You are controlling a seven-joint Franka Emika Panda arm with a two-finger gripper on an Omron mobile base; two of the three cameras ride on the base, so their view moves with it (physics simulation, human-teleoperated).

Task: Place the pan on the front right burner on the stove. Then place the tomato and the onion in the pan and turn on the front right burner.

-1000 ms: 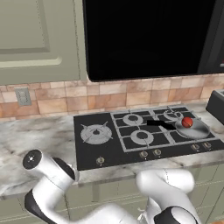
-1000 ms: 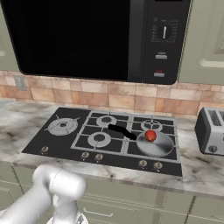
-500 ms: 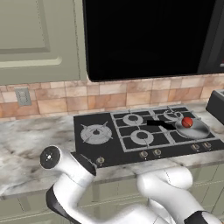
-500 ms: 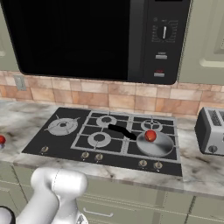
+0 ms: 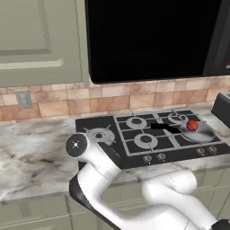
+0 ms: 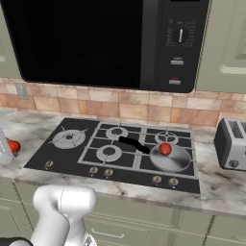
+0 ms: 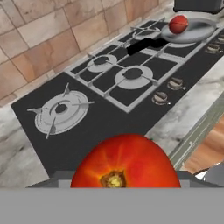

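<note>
I count one pan (image 6: pixel 170 157) on the stove (image 6: pixel 72 156) with one red ball (image 6: pixel 165 148) inside. The claw's fingers clasp one tomato (image 7: pixel 126 162).

No readable text anywhere in the kitchen.
The microwave's control panel (image 6: pixel 177 45), at the far right above the stove (image 6: pixel 120 149), carries a dial ringed with tiny pale tick marks and a few small light and red patches, all too small and blurred to read. The toaster (image 6: pixel 230 144) on the right of the worktop (image 6: pixel 218 185) has no legible marking either.
</note>
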